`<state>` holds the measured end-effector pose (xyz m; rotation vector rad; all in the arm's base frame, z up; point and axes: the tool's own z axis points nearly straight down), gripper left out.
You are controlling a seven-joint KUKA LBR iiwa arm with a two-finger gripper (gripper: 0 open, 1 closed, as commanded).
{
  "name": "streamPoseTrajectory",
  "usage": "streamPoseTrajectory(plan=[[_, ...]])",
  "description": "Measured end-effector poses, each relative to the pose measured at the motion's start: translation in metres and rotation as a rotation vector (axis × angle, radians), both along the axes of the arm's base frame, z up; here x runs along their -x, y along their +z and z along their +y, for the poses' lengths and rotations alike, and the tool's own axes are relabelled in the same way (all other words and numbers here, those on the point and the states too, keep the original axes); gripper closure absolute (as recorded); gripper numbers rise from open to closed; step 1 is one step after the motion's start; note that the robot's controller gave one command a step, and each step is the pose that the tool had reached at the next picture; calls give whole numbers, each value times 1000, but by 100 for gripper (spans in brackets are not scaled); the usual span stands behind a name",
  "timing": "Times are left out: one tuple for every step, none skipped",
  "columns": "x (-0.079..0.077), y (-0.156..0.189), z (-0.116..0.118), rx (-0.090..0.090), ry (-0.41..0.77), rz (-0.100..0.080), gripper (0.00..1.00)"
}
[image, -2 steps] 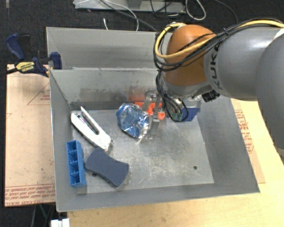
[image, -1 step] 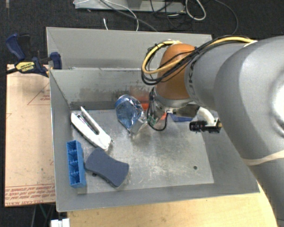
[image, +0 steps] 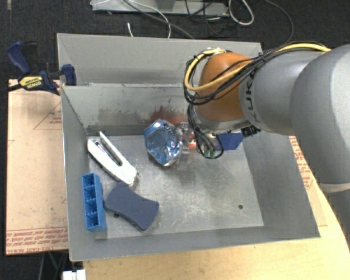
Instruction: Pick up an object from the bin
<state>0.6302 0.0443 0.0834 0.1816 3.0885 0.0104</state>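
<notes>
Nearest you, the floor of the grey bin point(image: 221, 200) is bare scuffed metal across its whole right half, giving open room from the front wall up to the arm. At the front left, a blue ridged plastic block point(image: 93, 203) lies lengthwise near the left wall. A dark slate-blue pad point(image: 132, 207) sits just beside it on the right, and you cannot tell whether the two touch. Further in, a white elongated tool point(image: 112, 159) lies slantwise on the floor, its lower end near the pad and its upper end near the left wall.

Past the middle of the bin, close to the far sloping wall, you see a crumpled shiny blue wrapper point(image: 162, 143). The gripper point(image: 189, 140) is just beside its right edge, low over the floor and under the arm's orange cover point(image: 221, 89). The wrist hides its tips, so you cannot tell whether the jaws are apart or together, or whether they grasp the wrapper. Behind the wrapper, the far wall shows reddish smears.
</notes>
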Motion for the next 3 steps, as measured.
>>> streamPoseTrajectory(plan=[[0, 0, 0, -1, 1, 1, 100], [2, 32, 0, 0, 0, 7, 100], [3, 68, 0, -1, 1, 10, 100]])
